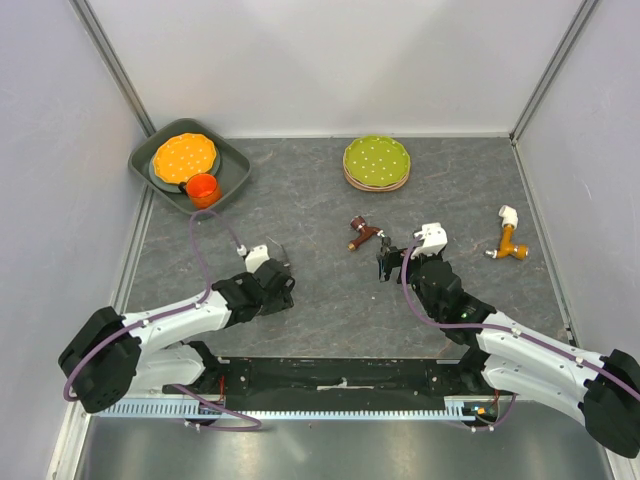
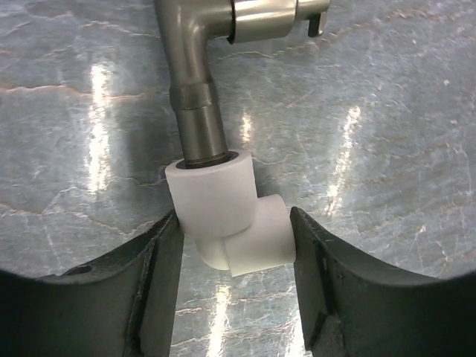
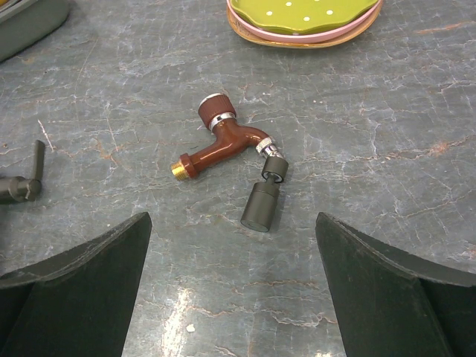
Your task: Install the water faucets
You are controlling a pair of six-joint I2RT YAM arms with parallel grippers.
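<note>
My left gripper is shut on a white elbow fitting, both fingers touching its sides just above the table. A dark grey bent tap sits plugged into the elbow's top opening. In the top view this gripper is left of centre. My right gripper is open and empty, well above the table. A reddish-brown tap with a brass thread lies ahead of it, with a dark grey cylinder at its spout end. The reddish-brown tap also shows in the top view, just left of the right gripper.
An orange-brown tap with a white elbow lies at the right. Stacked green dotted plates sit at the back. A grey tray at the back left holds an orange plate and an orange cup.
</note>
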